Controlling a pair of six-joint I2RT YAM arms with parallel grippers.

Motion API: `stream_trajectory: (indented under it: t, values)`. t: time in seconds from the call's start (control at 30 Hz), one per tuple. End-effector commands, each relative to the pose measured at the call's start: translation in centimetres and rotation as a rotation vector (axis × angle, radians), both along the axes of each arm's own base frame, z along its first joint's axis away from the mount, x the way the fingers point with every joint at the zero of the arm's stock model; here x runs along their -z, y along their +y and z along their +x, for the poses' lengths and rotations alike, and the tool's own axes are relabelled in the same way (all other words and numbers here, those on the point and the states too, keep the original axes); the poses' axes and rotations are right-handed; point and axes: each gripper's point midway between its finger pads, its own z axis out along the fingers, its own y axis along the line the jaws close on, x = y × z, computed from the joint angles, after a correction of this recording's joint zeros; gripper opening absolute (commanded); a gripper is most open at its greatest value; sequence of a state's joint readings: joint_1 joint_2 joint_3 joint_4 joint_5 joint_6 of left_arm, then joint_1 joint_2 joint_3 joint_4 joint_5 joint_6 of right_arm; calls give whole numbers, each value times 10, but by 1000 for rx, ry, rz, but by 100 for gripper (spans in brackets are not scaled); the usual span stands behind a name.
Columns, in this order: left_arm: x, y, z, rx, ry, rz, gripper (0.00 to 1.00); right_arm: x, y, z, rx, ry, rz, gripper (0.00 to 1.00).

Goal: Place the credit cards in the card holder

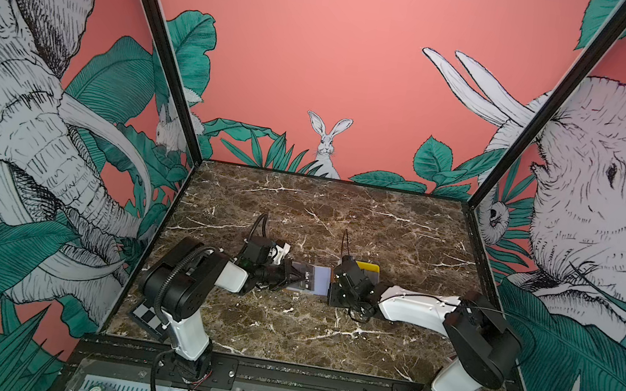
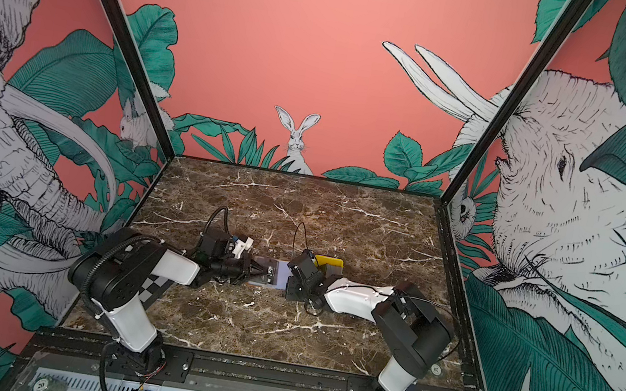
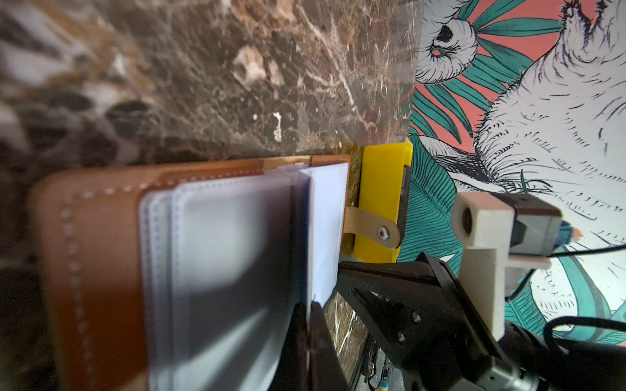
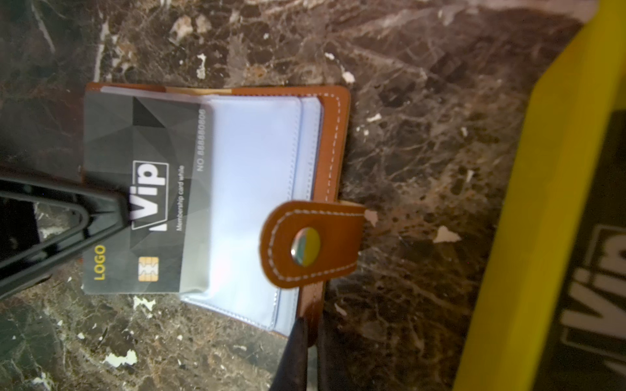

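Right wrist view, insertion step: left end effector pinching card, edge inside sleeve; right end effector clamping card holder; next, straight push home.

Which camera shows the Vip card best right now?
The right wrist view: the Vip card lies face-on, lettering readable, one end under a card holder sleeve. Both top views show a small dark strip; the left wrist view, only a dark blur.
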State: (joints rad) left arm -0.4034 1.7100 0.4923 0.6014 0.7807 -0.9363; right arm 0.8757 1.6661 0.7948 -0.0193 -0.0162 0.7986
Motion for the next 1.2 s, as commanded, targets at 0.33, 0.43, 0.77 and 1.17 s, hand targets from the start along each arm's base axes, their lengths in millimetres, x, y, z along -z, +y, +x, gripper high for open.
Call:
stream_trajectory:
  t: [0.33, 0.43, 0.77, 1.17]
  values:
    - [2, -3, -9, 63, 9, 11, 7, 13, -14, -3, 18, 15, -53, 10]
    - [3, -5, -8, 84, 3, 20, 7, 13, -14, -4, 19, 17, -54, 9]
    - [13, -4, -5, 74, 44, 52, 15, 12, -17, -5, 21, 21, -68, 10]
    - [22, 28, -15, 53, 104, 316, 31, 18, -21, -5, 26, 29, -97, 9]
